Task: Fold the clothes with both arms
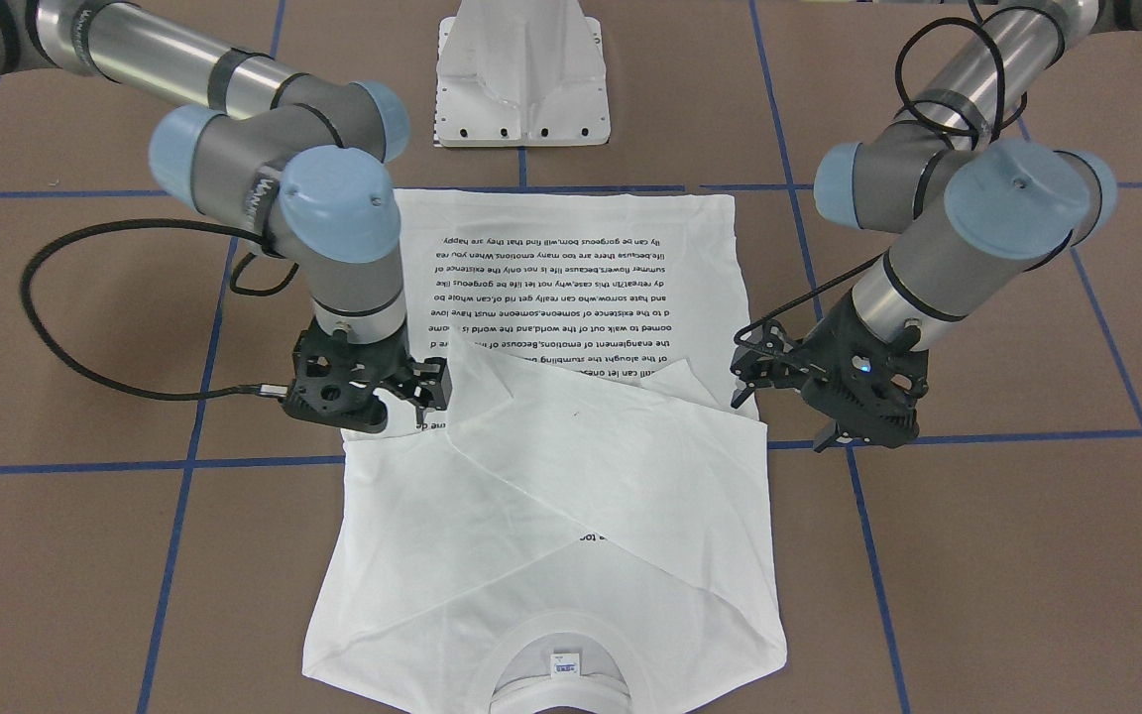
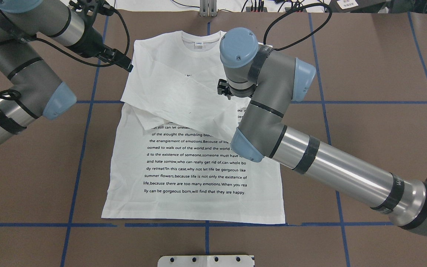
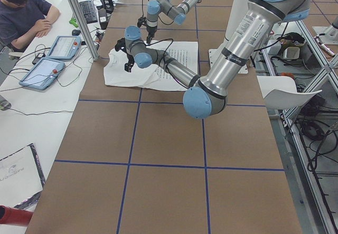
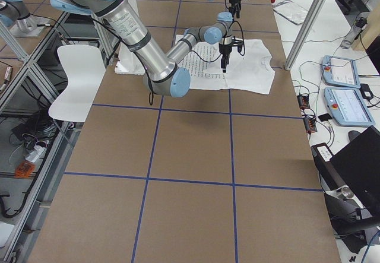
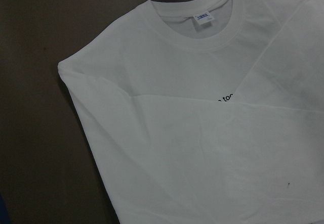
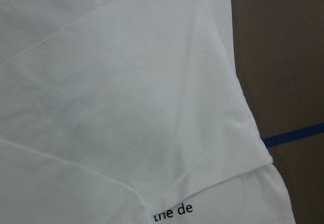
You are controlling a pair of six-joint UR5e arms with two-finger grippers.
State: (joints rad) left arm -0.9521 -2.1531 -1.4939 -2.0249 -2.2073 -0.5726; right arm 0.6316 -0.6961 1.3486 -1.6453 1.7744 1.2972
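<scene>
The white long-sleeved T-shirt (image 1: 551, 476) (image 2: 195, 163) lies flat on the brown table, text side up. Its collar (image 2: 199, 37) (image 5: 202, 37) points away from the robot. Both sleeves are folded across the chest and cover the top lines of text. My left gripper (image 1: 826, 439) (image 2: 128, 66) hangs just off the shirt's edge beside one shoulder. On the opposite edge, my right gripper (image 1: 378, 416) hovers over the folded sleeve, mostly hidden under its wrist. Neither holds cloth. Both grippers are wide open.
The white pedestal base (image 1: 523, 79) stands at the robot's side of the table, close to the shirt's hem. Blue tape lines (image 2: 206, 224) mark the brown table top into squares. A person (image 3: 26, 12) sits at a side desk with tablets (image 3: 45, 70).
</scene>
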